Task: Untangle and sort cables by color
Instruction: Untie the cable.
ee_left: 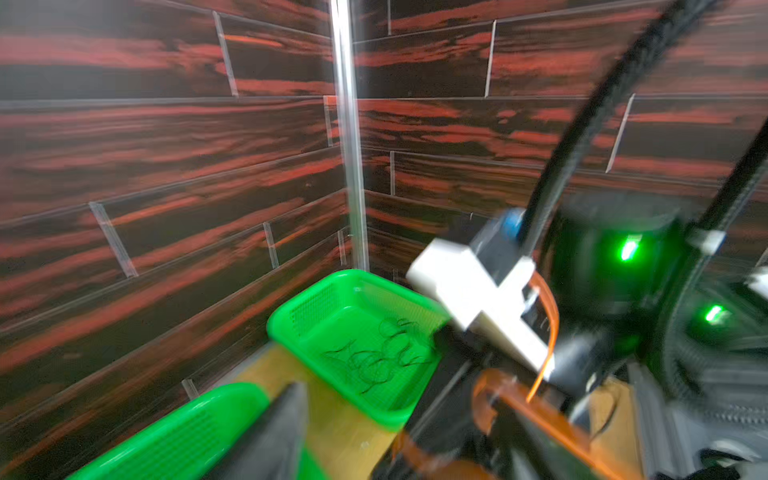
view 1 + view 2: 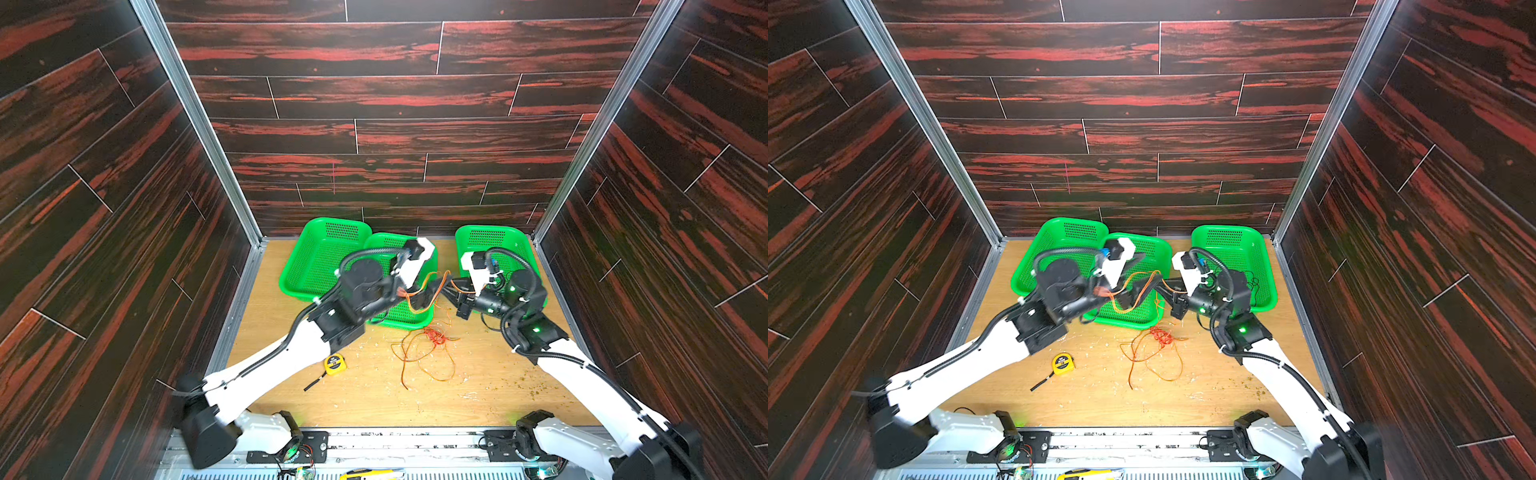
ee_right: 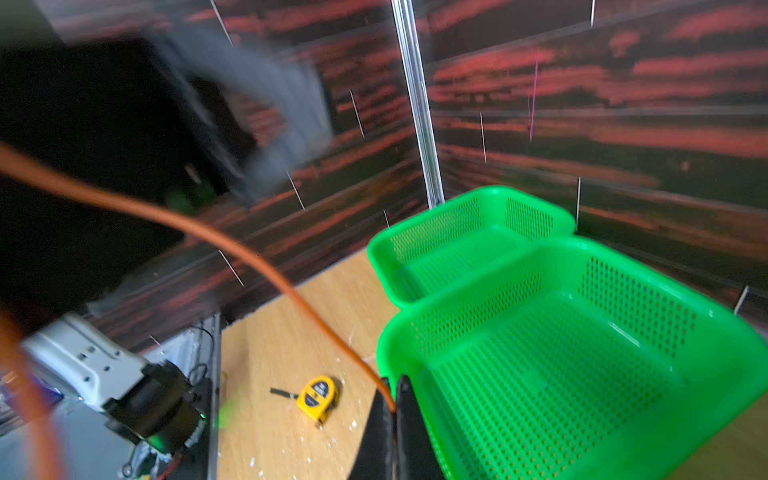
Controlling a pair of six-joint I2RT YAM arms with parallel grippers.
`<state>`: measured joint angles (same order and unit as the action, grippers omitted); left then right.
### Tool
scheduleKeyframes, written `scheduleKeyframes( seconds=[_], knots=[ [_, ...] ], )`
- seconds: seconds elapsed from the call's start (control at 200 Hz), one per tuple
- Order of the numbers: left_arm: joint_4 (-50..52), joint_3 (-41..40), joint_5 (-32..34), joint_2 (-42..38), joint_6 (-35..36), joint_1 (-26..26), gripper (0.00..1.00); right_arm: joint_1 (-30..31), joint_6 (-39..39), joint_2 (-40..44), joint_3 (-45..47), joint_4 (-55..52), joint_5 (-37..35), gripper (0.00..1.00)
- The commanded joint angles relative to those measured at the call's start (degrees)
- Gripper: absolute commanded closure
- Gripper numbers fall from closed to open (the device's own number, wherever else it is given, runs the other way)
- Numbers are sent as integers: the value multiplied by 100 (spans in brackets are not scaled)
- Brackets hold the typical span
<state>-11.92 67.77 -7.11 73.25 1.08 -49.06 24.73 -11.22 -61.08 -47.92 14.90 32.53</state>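
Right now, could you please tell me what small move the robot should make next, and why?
Probably the right gripper, shut on the orange cable, should draw slowly up and back. The left gripper stands open, yet the cable seems draped across it and trails toward the tangle on the table; a gentle pull would show whether it frees.
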Motion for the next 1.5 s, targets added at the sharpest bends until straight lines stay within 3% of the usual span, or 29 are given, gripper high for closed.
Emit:
scheduleKeyframes(
  seconds=[0.0, 0.19, 0.346, 0.596, 0.731, 0.902, 1.067, 1.242, 1.493],
  knots=[
    [-250, -505, 708, -682, 158, 56, 1, -80, -313, 265, -219, 71, 254, 100],
    [224, -1421, 1262, -1531, 449, 190, 1, -186, -537, 319, -509, 143, 637, 100],
    [-53, -2273, 1335, -2075, 232, 248, 11, -231, -639, 326, -744, 128, 804, 100],
    [-508, -3033, 1175, -2063, -14, 256, 12, -249, -855, 257, -1119, 235, 1151, 100],
    [-992, -3112, 767, -1618, -116, 259, 20, -247, -1070, 109, -1342, 340, 1688, 100],
    [-1788, -2870, 333, -917, -276, 259, 21, -249, -1320, 4, -1425, 434, 2154, 100],
    [-1910, -2375, -518, -348, -433, 257, 23, -241, -1257, 63, -1372, 299, 2089, 100],
    [-2062, -2276, -1232, -241, -563, 257, 23, -241, -1022, 130, -1378, -87, 1986, 100],
    [-2015, -2203, -1616, -188, -659, 248, 24, -245, -831, 123, -1406, -357, 1892, 100]
  ],
)
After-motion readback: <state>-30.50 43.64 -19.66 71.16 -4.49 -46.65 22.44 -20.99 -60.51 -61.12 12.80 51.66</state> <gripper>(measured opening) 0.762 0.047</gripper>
